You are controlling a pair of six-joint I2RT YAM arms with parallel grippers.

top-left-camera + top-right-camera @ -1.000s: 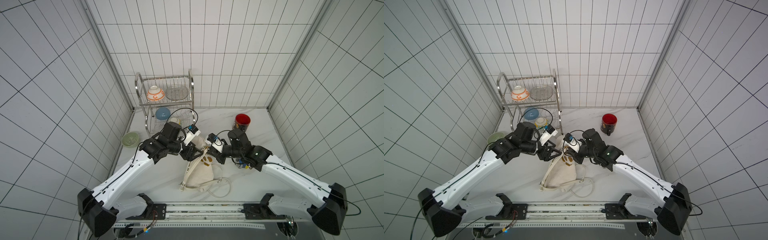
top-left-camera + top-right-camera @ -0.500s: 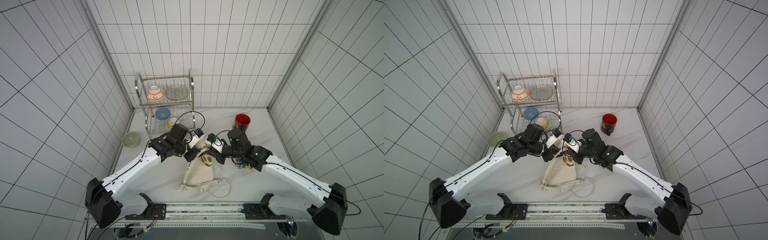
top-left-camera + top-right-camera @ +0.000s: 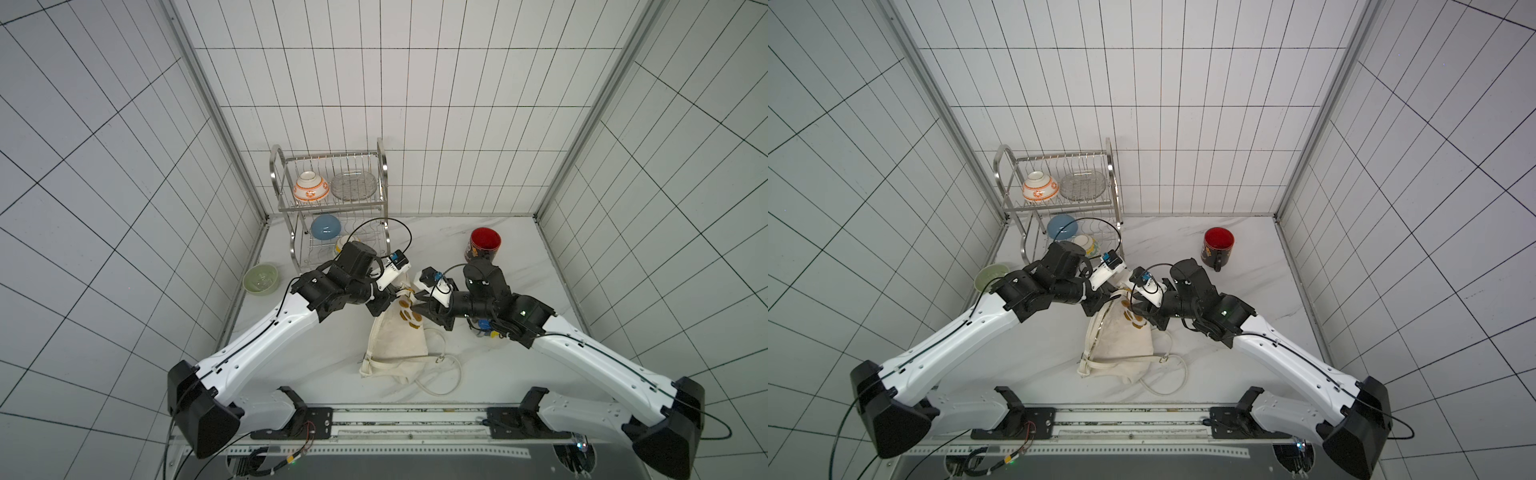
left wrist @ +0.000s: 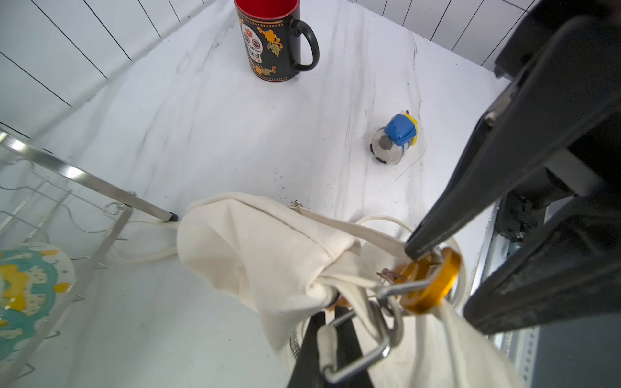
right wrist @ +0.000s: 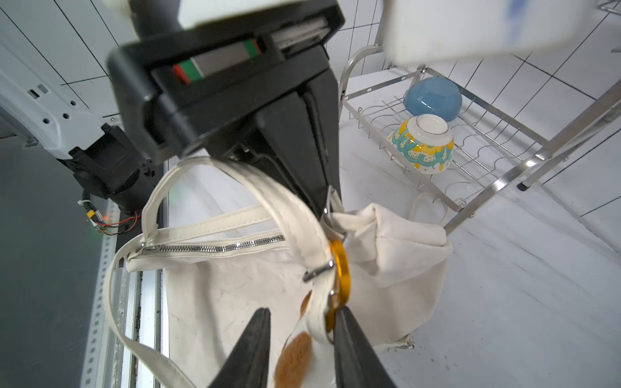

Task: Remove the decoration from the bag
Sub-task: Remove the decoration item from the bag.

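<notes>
**Top views.** The bag [image 3: 397,345] lies on the desk [image 3: 478,257] between both arms. Its long axis runs from the rail side toward the dish rack [image 3: 332,199], and the rack-side end is raised. My left gripper [image 3: 384,301] and right gripper [image 3: 420,308] meet at that raised end from opposite sides. The jaw states cannot be read in either of these views.

**Left wrist view.** My left gripper is closed on the bag's gathered corner and strap hardware. A gold clip [image 4: 433,285] hangs from that hardware just beside the jaws, and one right finger touches its rim. A plush toy [image 4: 395,139] lies on the desk well apart from the bag, near the mug [image 4: 268,43]. I judge it may be the decoration, already free. Neither the clip nor the toy's shape is legible from above.

**Right wrist view.** My right jaws stand apart and straddle the strap [image 5: 295,215] and the clip's near end. One finger touches the clip and the other stands clear. The clip shows edge-on, with its flat faces toward my fingers. Its long axis points from my right jaws toward the left gripper, which pinches just beyond its far end. The right arm is therefore the nearer one to the clip. If the clip must come off, I judge the right jaws should close across those faces while the left anchors the bag.
</notes>
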